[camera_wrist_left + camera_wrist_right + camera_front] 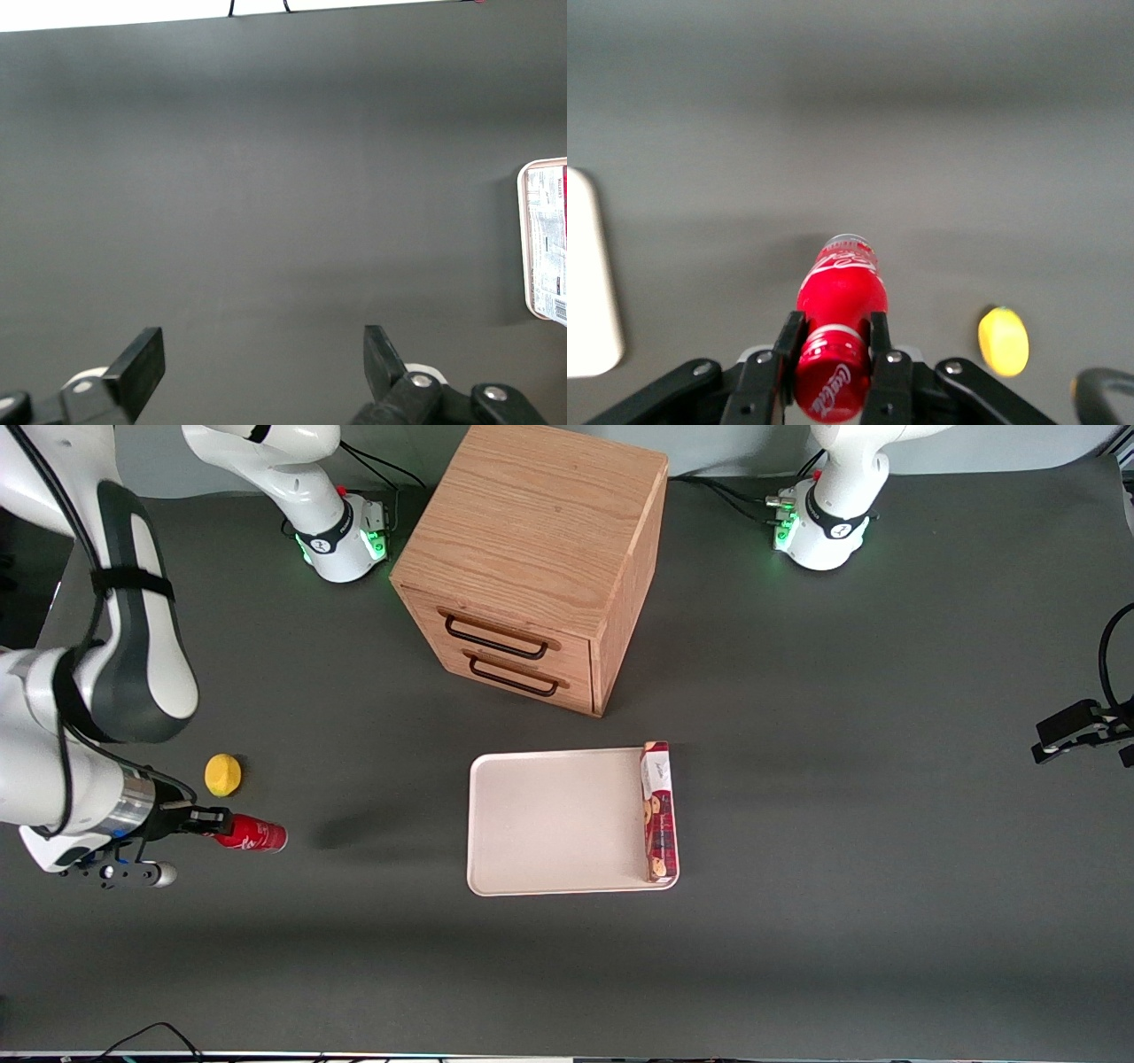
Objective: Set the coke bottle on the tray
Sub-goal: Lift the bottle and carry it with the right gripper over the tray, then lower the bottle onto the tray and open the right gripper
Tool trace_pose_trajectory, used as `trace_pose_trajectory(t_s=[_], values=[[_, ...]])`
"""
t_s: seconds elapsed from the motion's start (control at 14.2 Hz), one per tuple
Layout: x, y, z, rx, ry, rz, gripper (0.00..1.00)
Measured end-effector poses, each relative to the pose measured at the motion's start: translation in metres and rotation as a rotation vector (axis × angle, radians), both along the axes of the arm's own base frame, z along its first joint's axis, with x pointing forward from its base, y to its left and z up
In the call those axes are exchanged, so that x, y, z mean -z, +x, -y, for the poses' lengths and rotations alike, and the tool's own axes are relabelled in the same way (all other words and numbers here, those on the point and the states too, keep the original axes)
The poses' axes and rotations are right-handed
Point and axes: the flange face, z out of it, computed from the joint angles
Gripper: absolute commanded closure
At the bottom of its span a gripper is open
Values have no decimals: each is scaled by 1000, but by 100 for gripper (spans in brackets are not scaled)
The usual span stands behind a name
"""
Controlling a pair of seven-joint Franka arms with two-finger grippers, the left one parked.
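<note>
The coke bottle (251, 835) is small, glossy red with white lettering, and lies horizontal at the working arm's end of the table. My right gripper (208, 819) is shut on its neck just below the red cap, body pointing toward the tray. In the right wrist view the fingers (788, 336) press both sides of the bottle (840, 292), with the gripper (834, 323) around the neck. The cream-white tray (549, 824) lies flat mid-table in front of the cabinet, well apart from the bottle; its corner shows in the right wrist view (589, 274).
A yellow lemon (222, 774) lies beside the bottle, slightly farther from the front camera; it also shows in the right wrist view (1003, 341). A long red cookie box (656, 812) lies in the tray along its edge toward the parked arm. A wooden drawer cabinet (532, 558) stands farther back.
</note>
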Motion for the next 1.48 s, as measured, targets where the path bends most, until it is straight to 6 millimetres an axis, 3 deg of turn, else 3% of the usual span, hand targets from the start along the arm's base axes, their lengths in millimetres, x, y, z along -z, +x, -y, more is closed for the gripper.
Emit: trace_pose_trajectory(t_s=[0.14, 0.28, 0.42, 0.56, 0.92, 1.34, 1.41, 1.48], values=[[-31, -6, -51, 33, 10, -17, 100], [-37, -15, -109, 100, 15, -31, 100], [-17, -23, -162, 192, 20, -67, 100], [21, -27, -200, 288, 17, -125, 100], [93, -24, -261, 453, 39, -133, 100], [124, -36, -306, 511, 17, -98, 100], [134, -39, -310, 512, 8, -90, 62], [143, -42, -313, 515, 0, -87, 1]])
